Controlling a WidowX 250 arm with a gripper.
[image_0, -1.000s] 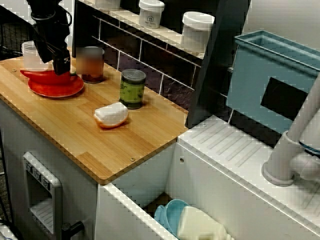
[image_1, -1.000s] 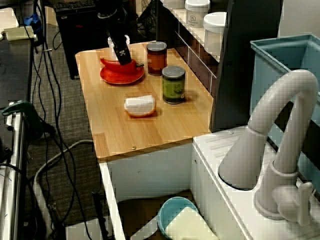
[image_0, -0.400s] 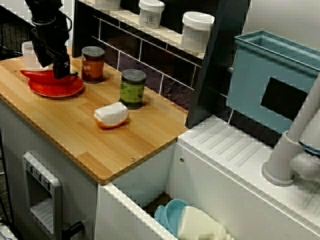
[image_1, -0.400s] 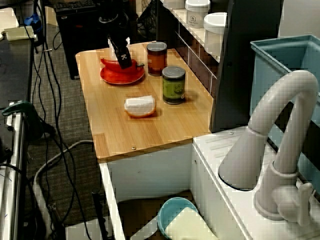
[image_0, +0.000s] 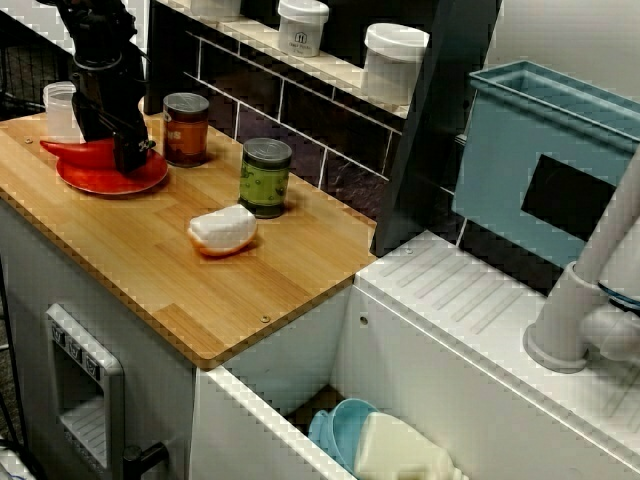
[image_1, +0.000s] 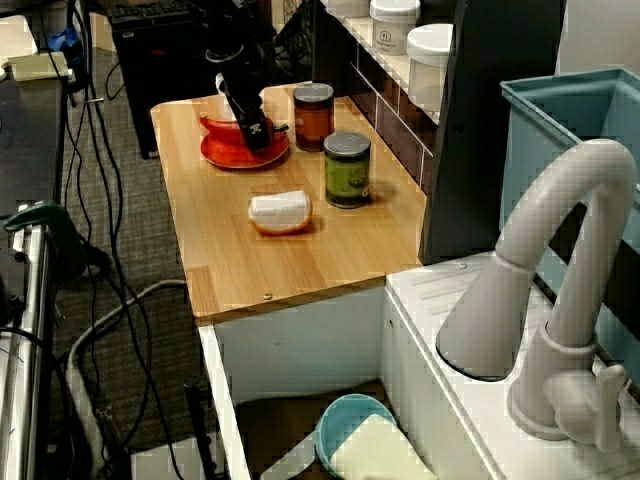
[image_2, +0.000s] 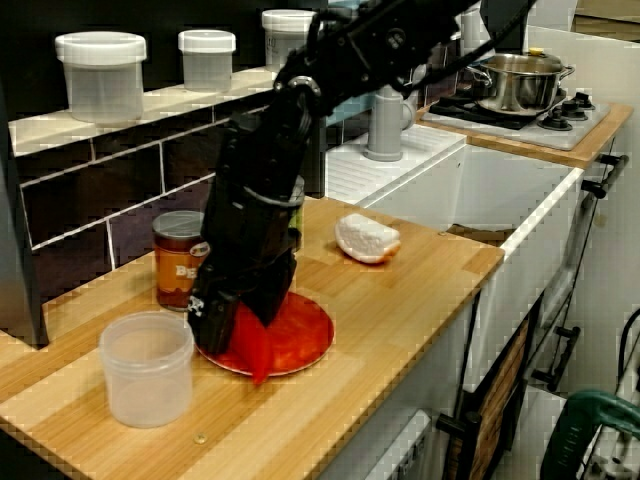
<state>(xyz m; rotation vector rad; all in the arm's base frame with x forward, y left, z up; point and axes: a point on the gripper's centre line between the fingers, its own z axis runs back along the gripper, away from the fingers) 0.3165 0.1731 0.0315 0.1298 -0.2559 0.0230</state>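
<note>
Hanging low over a flat, round red plate (image_0: 100, 183), the black gripper (image_0: 128, 155) has its tips down at the thick end of a glossy, curved red pepper (image_0: 72, 150) lying on that plate. From the view at the counter's far end the arm hides the jaws, so I cannot tell how far apart they are or whether they grip the pepper, whose pointed tip pokes out beneath. The plate sits near the back left corner of a smooth wooden counter (image_0: 150, 270). A clear plastic cup (image_0: 60, 110) stands just beside the plate towards the counter's end. A brown can (image_0: 185, 128) stands close behind the gripper against the dark tiled wall. Farther along are a green can (image_0: 265, 177) and a pale bun (image_0: 222, 230), well apart from the plate, with bare wood between them and the front edge.
</note>
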